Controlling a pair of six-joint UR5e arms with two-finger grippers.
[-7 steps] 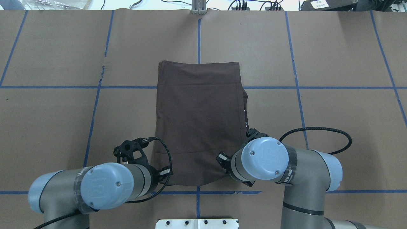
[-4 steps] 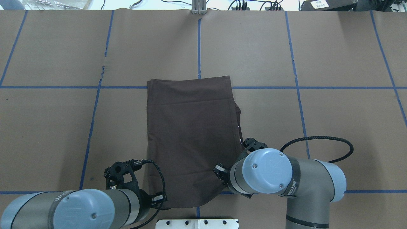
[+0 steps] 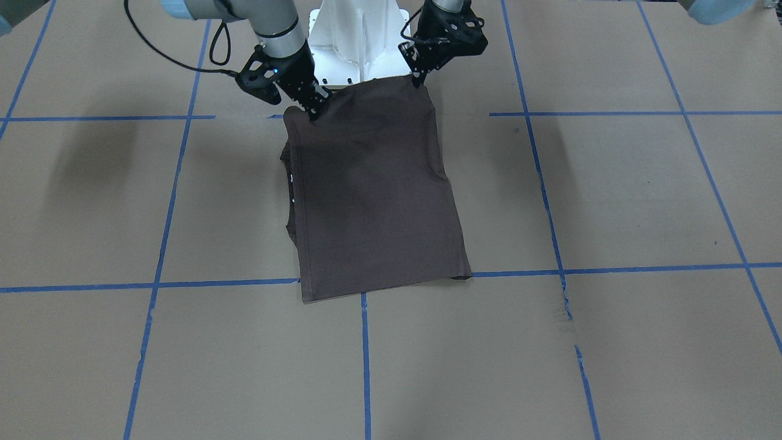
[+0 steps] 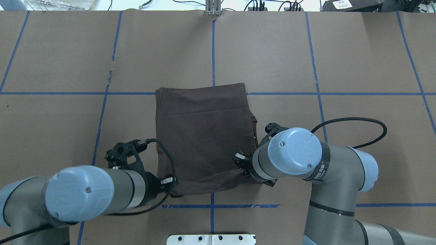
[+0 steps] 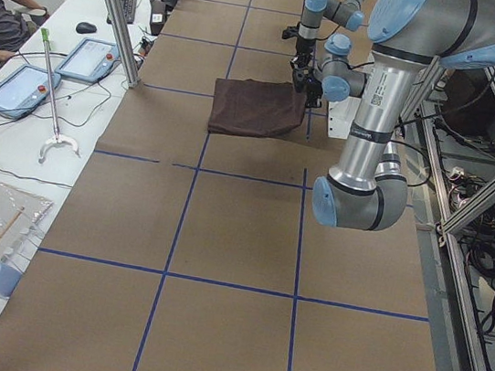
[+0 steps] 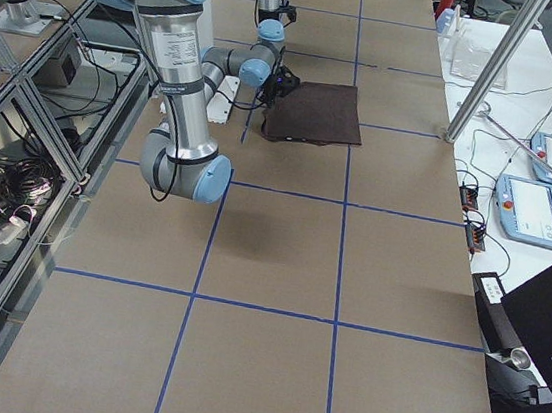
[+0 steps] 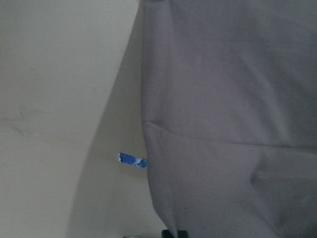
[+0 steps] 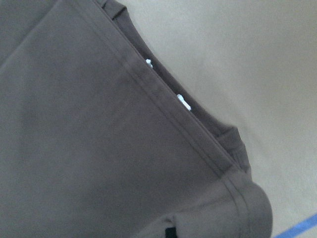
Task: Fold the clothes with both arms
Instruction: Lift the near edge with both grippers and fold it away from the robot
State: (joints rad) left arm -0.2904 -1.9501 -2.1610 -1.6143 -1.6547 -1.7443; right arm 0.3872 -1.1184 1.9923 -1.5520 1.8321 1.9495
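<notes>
**T-shirt (image 4: 204, 136)** — dark brown, folded to a rough rectangle. It lies on the table (image 4: 323, 51) just on the robot's side of centre. Clock directions below use the overhead view as the dial, with 12 o'clock pointing away from the robot.

**Far edge, 12 o'clock.** Flat on the surface, over and roughly parallel to a blue tape line (image 4: 68, 93).

**Near edge, 6 o'clock.** Raised off the surface and sagging in a shallow curve between the two grippers.

**7 o'clock corner.** The left gripper (image 3: 420, 79) has its jaws clamped on this corner. The left wrist view shows fabric hanging clear of the table, with a shadow under it.

**5 o'clock corner.** The right gripper (image 3: 312, 109) has its jaws pinched on this corner. The right wrist view shows a stitched hem running down toward the pinched point.

**3 o'clock side.** A lower layer sticks out from under the top layer. Two small white tags (image 8: 183, 101) show along its edge.

**Arms.** The left arm (image 4: 78, 194) enters from 8 o'clock and the right arm (image 4: 296, 156) from 4 o'clock. Each wrist sits above its own corner.

**Base (image 4: 211, 239)** — white, at 6 o'clock of the shirt. In the overhead view it is apart from the shirt; in the front view the raised edge overlaps its lower part.
</notes>
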